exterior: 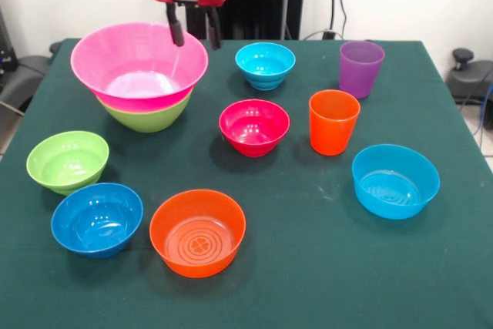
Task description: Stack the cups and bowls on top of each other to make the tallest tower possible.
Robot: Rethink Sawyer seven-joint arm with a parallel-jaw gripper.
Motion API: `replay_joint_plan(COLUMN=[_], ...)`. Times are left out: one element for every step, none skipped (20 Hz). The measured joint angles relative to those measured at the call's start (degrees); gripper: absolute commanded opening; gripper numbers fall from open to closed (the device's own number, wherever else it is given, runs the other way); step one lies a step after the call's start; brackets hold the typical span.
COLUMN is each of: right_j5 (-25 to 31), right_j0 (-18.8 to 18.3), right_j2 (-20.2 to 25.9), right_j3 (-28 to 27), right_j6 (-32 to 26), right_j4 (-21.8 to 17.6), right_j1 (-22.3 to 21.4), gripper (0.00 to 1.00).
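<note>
The tower stands at the back left: a huge pink bowl (139,63) nested in a large lime green bowl (146,115). My gripper (194,34) hangs open and empty just above the pink bowl's right rim. The other bowls sit apart on the green cloth: a small cyan bowl (265,64), a magenta-red bowl (254,126), a small lime green bowl (68,161), a blue bowl (97,219), an orange bowl (198,232) and a wide cyan bowl (395,180). The orange cup (333,122) and the purple cup (360,68) stand upright at the right.
The table (308,267) is covered with a dark green cloth. Cables hang behind the table at the back. A black chair base (466,75) stands off the table's right edge.
</note>
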Motion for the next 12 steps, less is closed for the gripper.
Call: replay_joint_plan(right_j5=[0.35, 1.29, 1.80, 2.39, 2.74, 3.69, 4.12, 4.31, 4.90, 4.99, 5.07, 5.08], right_j0=[0.49, 1.52, 1.97, 2.50, 2.81, 3.60, 3.97, 4.14, 4.95, 5.18, 5.55, 5.77], right_j2=[0.01, 0.02, 0.02, 0.04, 0.05, 0.05, 0.05, 0.06, 0.05, 0.05, 0.04, 0.05], right_j3=[-0.45, -1.55, -2.08, -2.73, -3.11, -4.14, -4.63, -4.87, -6.11, -6.46, -7.02, -7.35], right_j6=[0.00, 0.00, 0.00, 0.00, 0.00, 0.00, 0.00, 0.00, 0.00, 0.00, 0.00, 0.00], right_j4=[0.01, 0.00, 0.00, 0.00, 0.02, 0.02, 0.02, 0.02, 0.07, 0.11, 0.14, 0.18], right_j1=[-0.01, 0.04, 0.06, 0.08, 0.08, 0.08, 0.08, 0.08, 0.16, 0.24, 0.39, 0.50], gripper=[1.00, 1.00, 1.00, 1.00, 1.00, 1.00, 1.00, 1.00, 1.00, 1.00, 1.00, 1.00])
